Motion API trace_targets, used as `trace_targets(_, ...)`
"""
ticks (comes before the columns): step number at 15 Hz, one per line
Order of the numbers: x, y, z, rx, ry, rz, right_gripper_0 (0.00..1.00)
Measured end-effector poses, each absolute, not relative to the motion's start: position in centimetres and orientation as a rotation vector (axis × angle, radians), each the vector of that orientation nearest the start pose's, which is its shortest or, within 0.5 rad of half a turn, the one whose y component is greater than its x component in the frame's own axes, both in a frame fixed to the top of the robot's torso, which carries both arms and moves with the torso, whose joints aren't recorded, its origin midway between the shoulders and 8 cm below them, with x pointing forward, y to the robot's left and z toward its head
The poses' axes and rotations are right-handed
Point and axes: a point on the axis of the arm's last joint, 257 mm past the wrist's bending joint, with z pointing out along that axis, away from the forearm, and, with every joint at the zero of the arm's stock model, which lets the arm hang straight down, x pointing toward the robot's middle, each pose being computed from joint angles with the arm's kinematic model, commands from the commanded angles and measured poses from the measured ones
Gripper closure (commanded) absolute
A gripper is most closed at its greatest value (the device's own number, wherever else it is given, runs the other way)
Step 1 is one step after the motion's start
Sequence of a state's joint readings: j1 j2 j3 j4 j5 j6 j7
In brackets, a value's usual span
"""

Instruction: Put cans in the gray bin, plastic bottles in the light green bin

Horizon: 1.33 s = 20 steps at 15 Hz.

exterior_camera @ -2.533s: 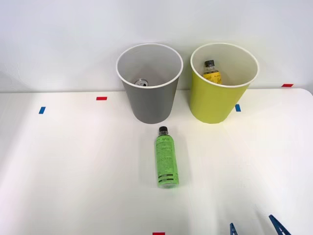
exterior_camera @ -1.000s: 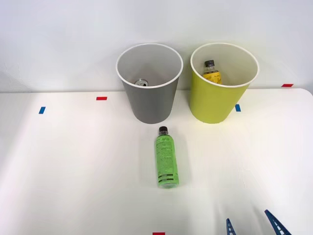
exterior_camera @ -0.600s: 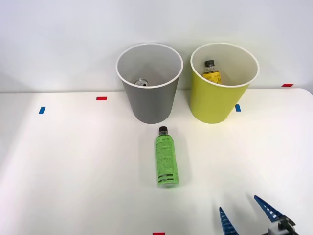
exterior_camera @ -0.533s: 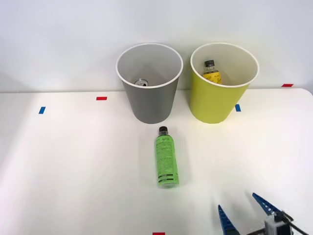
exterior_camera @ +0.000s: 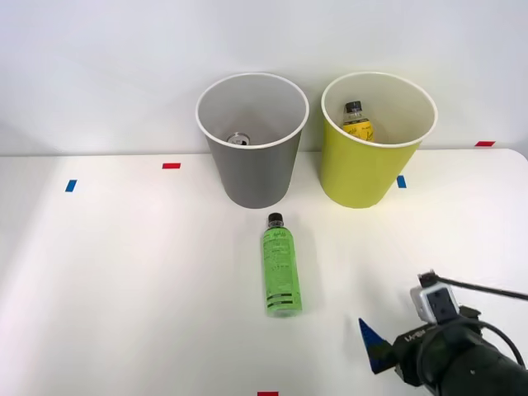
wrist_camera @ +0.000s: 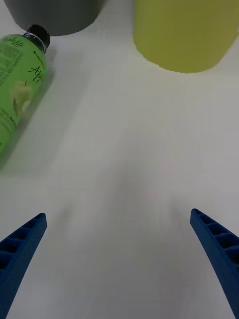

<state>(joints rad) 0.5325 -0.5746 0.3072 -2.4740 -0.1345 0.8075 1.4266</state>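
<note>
The green bottle [wrist_camera: 16, 84] lying on the table carries black script on its label: in the right wrist view the letters "App" can be read near the neck, with a shorter word above them by the black cap that looks like "Lite" (the letters run off the edge, so neither word is certain). The yellow label of the bottle [exterior_camera: 357, 124] in the light green bin [exterior_camera: 363, 177] has dark print too small to read.

The white desk [exterior_camera: 124, 272] carries the gray bin [exterior_camera: 252, 169] and the light green bin [exterior_camera: 367, 169] side by side at its far edge. Near the gray bin, a green bottle [exterior_camera: 280, 268] lies flat, cap pointing far.
</note>
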Motion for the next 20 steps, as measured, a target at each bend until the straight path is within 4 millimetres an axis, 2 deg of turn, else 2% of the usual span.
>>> trace_targets(4,33.8,-16.6,-26.1,-0.439,2.253,0.146,0.00)
trace_targets(8,34.6,-12.7,-24.6,-0.366,2.349,0.237,0.00)
trace_targets(13,34.8,-9.3,-22.6,-0.248,2.442,0.278,0.00)
trace_targets(20,38.2,-5.8,-24.0,-0.111,2.518,0.298,0.00)
